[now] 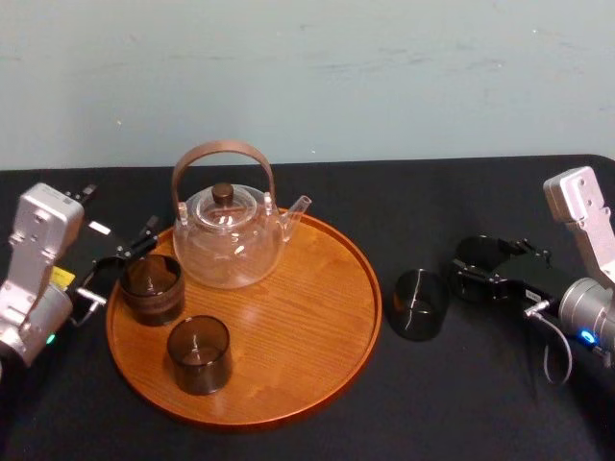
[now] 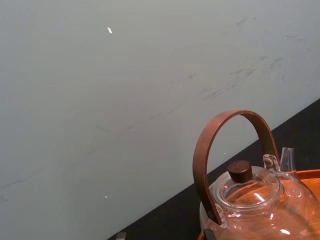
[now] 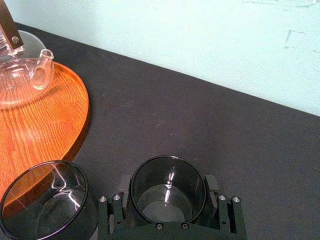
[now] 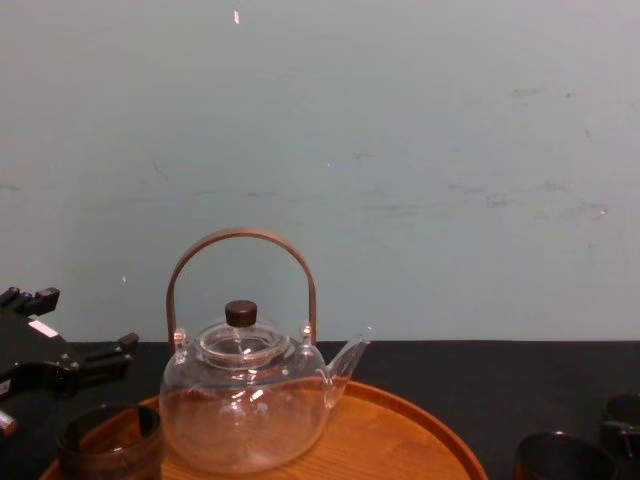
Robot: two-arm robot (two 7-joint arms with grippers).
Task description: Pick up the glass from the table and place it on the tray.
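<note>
The right gripper (image 3: 168,185) is closed on a dark smoked-glass tumbler (image 3: 167,197) standing on the black-clothed desk (image 3: 225,125), at three o'clock of the round orange-brown wooden tray (image 3: 45,125). This looks like the grasp stage. Next it likely needs lifting over a second dark tumbler (image 3: 45,202) between them. The left gripper (image 1: 120,269) idles at nine o'clock.

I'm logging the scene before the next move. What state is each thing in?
teapot: upright on the tray, lid on.
tray: flat on the table.
rear tray glass: upright, empty.
front tray glass: upright, empty.
glass beside the tray: upright on the table, empty.
outer table glass: upright, empty.
left tool: open, beside the rear tray glass.
right tool: at the outer table glass, grip unclear.
</note>
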